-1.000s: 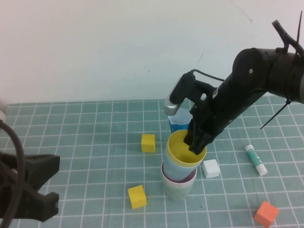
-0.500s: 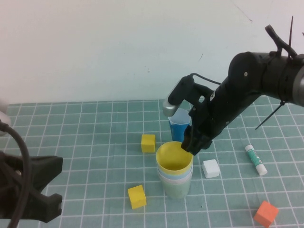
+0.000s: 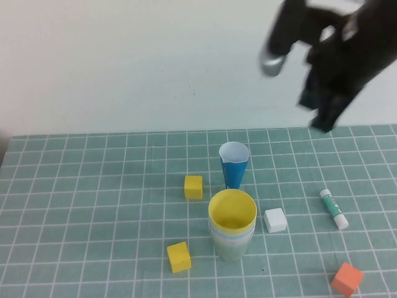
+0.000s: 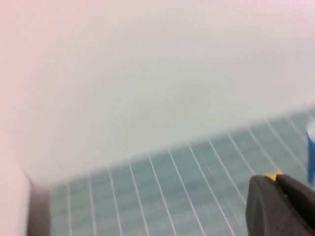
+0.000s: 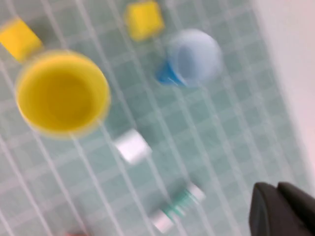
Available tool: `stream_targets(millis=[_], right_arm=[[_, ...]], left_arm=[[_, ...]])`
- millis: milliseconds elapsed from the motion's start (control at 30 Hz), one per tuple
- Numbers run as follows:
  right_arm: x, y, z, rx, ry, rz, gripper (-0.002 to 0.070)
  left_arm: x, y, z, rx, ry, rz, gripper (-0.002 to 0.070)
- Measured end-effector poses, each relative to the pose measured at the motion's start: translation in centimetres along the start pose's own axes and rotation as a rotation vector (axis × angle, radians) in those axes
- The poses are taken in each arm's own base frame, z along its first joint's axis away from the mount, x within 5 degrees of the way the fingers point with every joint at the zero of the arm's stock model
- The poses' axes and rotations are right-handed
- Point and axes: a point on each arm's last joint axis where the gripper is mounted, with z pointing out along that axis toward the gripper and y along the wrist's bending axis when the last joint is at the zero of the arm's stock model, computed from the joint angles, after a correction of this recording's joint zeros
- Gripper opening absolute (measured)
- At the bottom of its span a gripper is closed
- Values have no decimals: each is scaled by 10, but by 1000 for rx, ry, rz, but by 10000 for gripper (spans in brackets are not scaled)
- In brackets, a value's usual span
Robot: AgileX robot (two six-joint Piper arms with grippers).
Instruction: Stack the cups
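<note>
The cups stand nested in one upright stack in the middle of the mat. The yellow cup (image 3: 232,210) is on top, the light blue rim (image 3: 218,233) shows under it, and the pale green cup (image 3: 230,249) is at the bottom. The pink cup is hidden inside the stack. My right gripper (image 3: 322,124) is shut and empty, raised high above the mat's back right, well clear of the stack. The right wrist view shows the yellow cup (image 5: 61,93) from above and the gripper (image 5: 279,194). My left gripper (image 4: 276,184) is shut and empty, out of the high view.
A narrow dark blue cone cup (image 3: 234,164) stands just behind the stack. Yellow cubes (image 3: 193,186) (image 3: 178,256) lie to its left, and a white cube (image 3: 275,220) is close on its right. A glue stick (image 3: 334,208) and an orange cube (image 3: 347,279) lie at the right.
My right gripper let go of the yellow cup, which sank into the stack, then rose up and back to the right. The left arm has left the high view.
</note>
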Motion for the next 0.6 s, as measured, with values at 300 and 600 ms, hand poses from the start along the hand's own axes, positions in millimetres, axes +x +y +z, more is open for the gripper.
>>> stream_targets(millis=[300, 600], right_arm=[[64, 21, -108, 359, -45, 79, 1], [158, 108, -96, 385, -248, 151, 0]], left_arm=[[48, 3, -24, 133, -147, -124, -1], [120, -12, -3, 225, -57, -191, -1]])
